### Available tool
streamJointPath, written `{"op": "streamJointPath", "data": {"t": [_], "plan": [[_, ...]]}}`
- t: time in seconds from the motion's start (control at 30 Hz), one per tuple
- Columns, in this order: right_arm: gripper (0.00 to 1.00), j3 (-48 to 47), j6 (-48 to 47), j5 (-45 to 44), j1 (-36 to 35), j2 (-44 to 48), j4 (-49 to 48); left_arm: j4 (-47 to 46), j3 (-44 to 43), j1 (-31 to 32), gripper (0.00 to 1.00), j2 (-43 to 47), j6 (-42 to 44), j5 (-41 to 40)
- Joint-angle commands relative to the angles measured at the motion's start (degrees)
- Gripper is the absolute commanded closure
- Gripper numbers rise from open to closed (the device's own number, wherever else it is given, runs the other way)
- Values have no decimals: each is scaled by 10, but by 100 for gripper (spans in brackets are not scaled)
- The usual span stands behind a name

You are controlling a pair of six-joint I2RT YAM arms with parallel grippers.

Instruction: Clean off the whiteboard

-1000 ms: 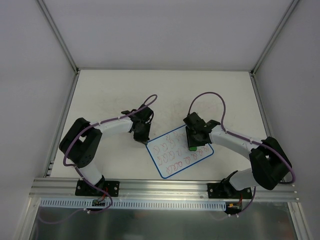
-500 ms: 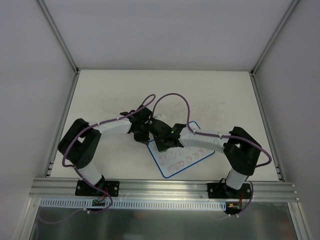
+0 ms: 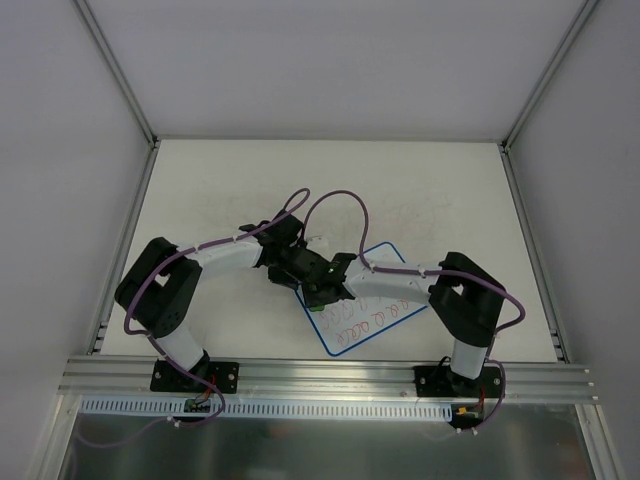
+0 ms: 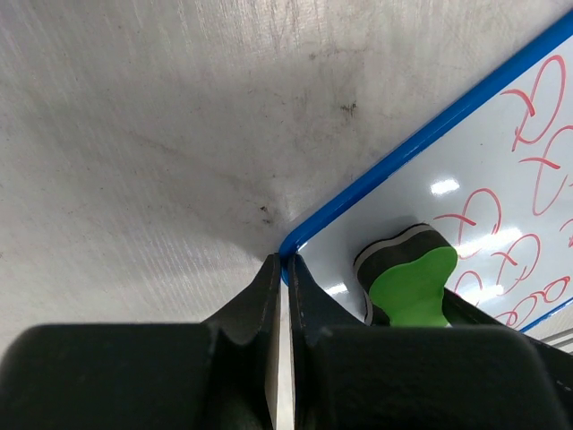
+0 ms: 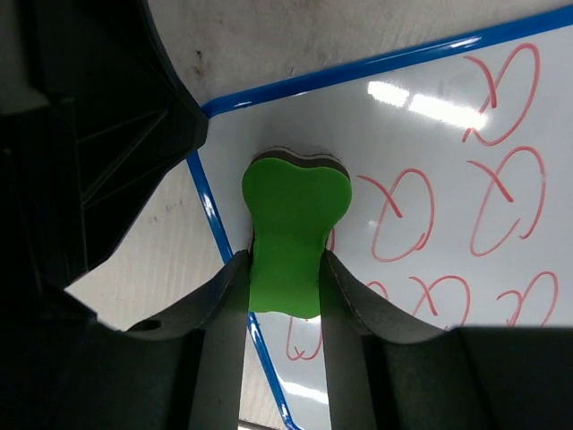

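Note:
The whiteboard (image 3: 365, 322) lies tilted on the table in front of the arms, with red scribbles on it. My right gripper (image 3: 318, 297) is shut on the green bone-shaped eraser (image 5: 294, 206) and presses it onto the whiteboard (image 5: 430, 152) near its left corner. My left gripper (image 3: 291, 272) is shut, and its tips (image 4: 286, 262) touch the blue rim at that same corner of the whiteboard (image 4: 474, 170). The eraser (image 4: 412, 287) sits just right of those tips. The left gripper's black body (image 5: 89, 134) shows close beside the eraser in the right wrist view.
The white tabletop (image 3: 220, 180) has faint smudges and is enclosed by white walls with aluminium posts. A metal rail (image 3: 320, 372) runs along the near edge by the arm bases. Purple cables (image 3: 340, 200) loop above both wrists.
My right gripper has swept the eraser from the board's right side across to its left corner, next to the left gripper. The far part of the board still has red scribbles. The left arm has stayed put.

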State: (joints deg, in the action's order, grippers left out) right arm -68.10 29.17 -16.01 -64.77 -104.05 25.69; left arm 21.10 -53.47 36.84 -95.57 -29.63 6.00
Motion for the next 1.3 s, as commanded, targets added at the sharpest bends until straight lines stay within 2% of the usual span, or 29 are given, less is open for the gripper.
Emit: {"op": "streamJointPath", "data": {"t": [0.0, 0.17, 0.27, 0.57, 0.8, 0.97, 1.27], "plan": [[100, -8, 61, -13, -5, 3, -6, 26, 36, 10, 100, -40, 0, -32], [100, -17, 122, -37, -5, -1, 10, 25, 35, 10, 100, -40, 0, -31], [100, -41, 149, -60, -6, -32, 68, 26, 36, 10, 100, -40, -2, -32], [100, -101, 176, -56, 3, -95, 196, 26, 43, 7, 100, -40, -3, -37], [100, -23, 183, -50, 47, -41, 196, 26, 53, -9, 100, -35, -2, -32], [100, 72, 170, -19, 110, 9, 146, 25, 56, -16, 100, -33, -2, -28], [100, 147, 88, 1, 222, 65, 102, 26, 59, -15, 100, -27, 1, -27]]}}
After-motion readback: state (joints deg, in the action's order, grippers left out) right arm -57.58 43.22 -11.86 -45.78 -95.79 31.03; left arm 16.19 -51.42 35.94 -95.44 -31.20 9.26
